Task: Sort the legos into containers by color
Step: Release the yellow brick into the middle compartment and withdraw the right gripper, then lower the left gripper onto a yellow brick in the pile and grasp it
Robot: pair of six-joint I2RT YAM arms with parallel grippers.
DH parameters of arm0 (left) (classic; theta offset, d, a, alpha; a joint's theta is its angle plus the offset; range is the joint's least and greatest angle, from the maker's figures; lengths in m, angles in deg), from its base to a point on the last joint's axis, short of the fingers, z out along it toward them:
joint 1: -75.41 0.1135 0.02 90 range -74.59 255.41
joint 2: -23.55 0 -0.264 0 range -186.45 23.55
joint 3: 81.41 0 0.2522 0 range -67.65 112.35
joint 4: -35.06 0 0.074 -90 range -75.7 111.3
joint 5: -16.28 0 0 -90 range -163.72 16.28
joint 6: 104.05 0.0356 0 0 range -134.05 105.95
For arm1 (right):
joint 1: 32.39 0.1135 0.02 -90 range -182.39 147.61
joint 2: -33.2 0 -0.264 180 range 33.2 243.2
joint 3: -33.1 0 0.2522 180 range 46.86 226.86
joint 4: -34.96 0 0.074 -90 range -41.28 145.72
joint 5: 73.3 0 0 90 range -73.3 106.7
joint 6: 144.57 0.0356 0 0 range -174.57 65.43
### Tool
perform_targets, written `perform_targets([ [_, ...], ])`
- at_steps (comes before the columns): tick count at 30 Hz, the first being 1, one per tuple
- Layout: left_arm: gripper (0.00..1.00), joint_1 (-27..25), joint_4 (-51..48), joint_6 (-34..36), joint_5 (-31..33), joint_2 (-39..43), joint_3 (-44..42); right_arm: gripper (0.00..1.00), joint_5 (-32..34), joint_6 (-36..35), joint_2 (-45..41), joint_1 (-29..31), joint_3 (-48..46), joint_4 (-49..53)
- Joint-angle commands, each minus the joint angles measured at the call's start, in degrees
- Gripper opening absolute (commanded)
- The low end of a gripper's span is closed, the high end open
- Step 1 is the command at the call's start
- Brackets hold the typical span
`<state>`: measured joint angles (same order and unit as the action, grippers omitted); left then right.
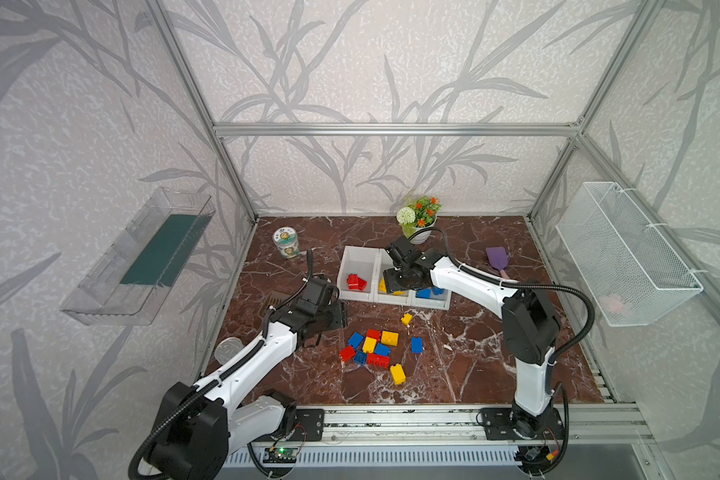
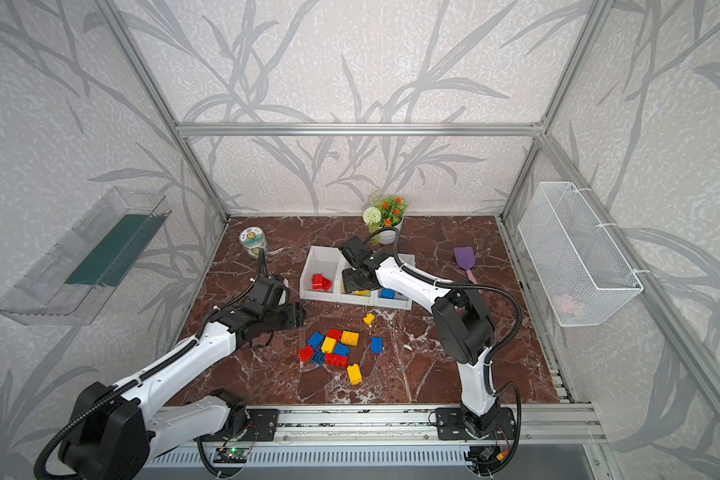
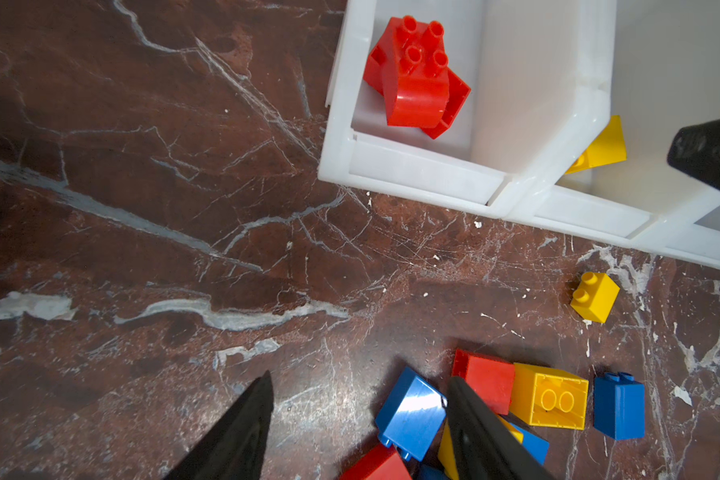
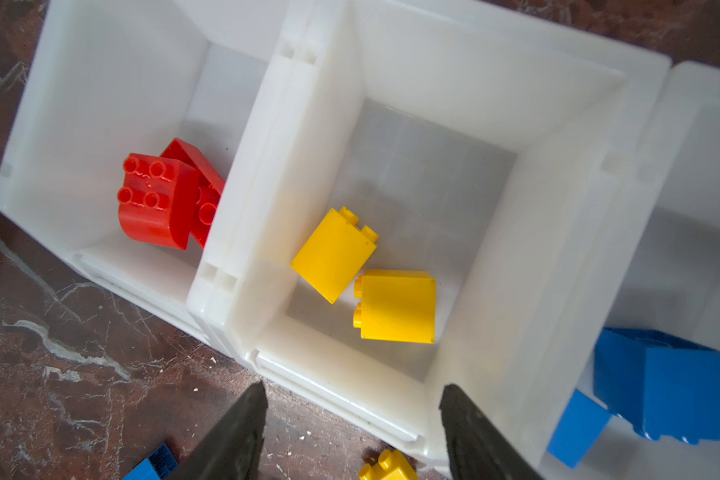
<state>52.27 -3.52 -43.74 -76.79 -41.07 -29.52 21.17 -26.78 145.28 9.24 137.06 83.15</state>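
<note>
Right claw [image 4: 354, 395] hangs over the front lip of the middle bin, fingers apart, nothing between them. Below it, two yellow bricks [image 4: 333, 253] lie on their sides on that bin's floor. The row of bins [image 1: 357, 259] reads clean: red bricks [image 1: 356, 282] in the left one, yellow in the middle, blue bricks [image 4: 657, 382] in the right.

Over to the left claw [image 3: 360, 378], also spread and empty, hovering just beside the pile [image 1: 371, 347] of loose bricks on the desk [image 1: 474, 374]. Here's the danger, I'd say: that pile is packed tight, with red, yellow and blue touching one another. In the left wrist view one finger lines up with the edge of a blue brick [image 3: 412, 409], with a red one right behind it. Whether it touches, I can't tell. Close there and it may pinch two colours at once, or shove the neighbours aside.

Second worry: a small yellow brick [image 1: 406, 318] sits alone just in front of the bins, near the right claw. Drop straight down for it and a finger may clip the low front wall and shift the whole joined row.

Third: the pile lies between the two arms. If both reach in together, they could knock each other. Most bricks are not yet sorted.
</note>
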Motion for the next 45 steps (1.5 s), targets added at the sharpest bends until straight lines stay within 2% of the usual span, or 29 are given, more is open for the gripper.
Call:
perform_targets([
  [1,0.68,0.2,0.2,-0.9,0.3,0.8,-0.5,0.68,0.5,0.1,-4.8,-0.2,-0.7,1.0],
  [4,0.69,0.2,0.4,-0.9,-0.3,0.8,-0.7,0.69,-0.1,0.4,-7.6,-0.1,-3.3,0.2],
  [9,0.68,0.0,1.7,-1.1,-2.0,0.4,-1.5,0.69,-1.1,3.0,-13.9,0.1,-12.7,-2.9],
  [14,0.69,-1.4,1.9,-1.1,-3.8,-1.0,-1.3,0.69,-0.1,6.3,-23.6,1.1,-22.5,-3.1],
  [19,0.69,-5.7,0.7,-1.4,-4.0,-1.4,-0.6,0.69,1.6,11.9,-33.1,2.9,-33.0,-2.7],
  [25,0.69,-13.9,0.0,-1.2,-2.4,-3.3,0.6,0.69,4.8,16.0,-43.6,2.9,-42.2,-2.6],
  [34,0.68,-20.0,0.7,-1.9,-2.4,-10.2,2.6,0.69,5.8,17.6,-46.8,2.9,-45.1,-1.3],
  [45,0.58,-22.2,-0.5,-1.1,-1.0,-14.9,4.0,0.69,6.3,18.4,-47.7,2.9,-46.5,-0.5],
])
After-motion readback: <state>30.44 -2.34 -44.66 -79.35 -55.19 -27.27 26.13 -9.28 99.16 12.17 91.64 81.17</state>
